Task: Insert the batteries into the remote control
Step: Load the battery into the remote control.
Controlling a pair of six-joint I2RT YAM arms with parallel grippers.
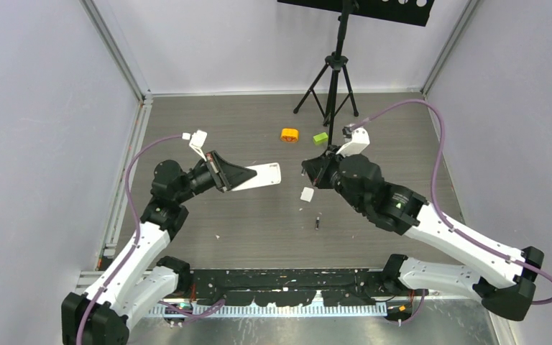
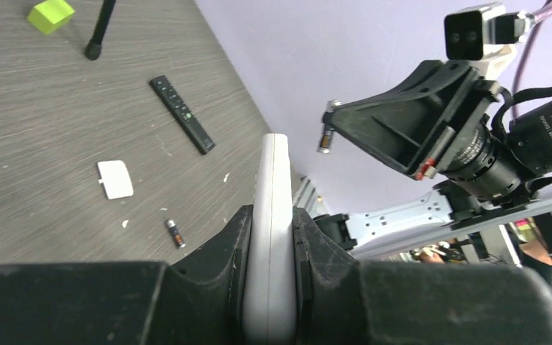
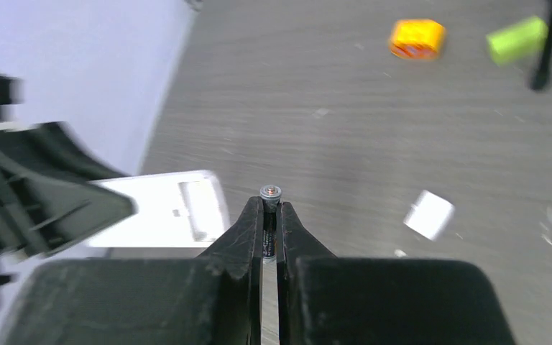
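My left gripper (image 1: 231,175) is shut on a white remote (image 1: 262,175) and holds it edge-up above the table; the remote also shows in the left wrist view (image 2: 274,187). Its open battery bay faces my right gripper in the right wrist view (image 3: 187,208). My right gripper (image 1: 309,169) is shut on a dark grey battery (image 3: 270,194), its tip poking past the fingertips, just right of the remote's end. The left wrist view shows that battery too (image 2: 325,137). Another dark battery (image 1: 317,223) lies on the table, also in the left wrist view (image 2: 175,233). The other batteries are out of view.
A white battery cover (image 1: 307,193) lies below the right gripper. A black remote (image 2: 182,113) lies on the table. An orange round block (image 1: 290,134) and a lime green block (image 1: 320,138) sit at the back, by a black tripod (image 1: 334,72).
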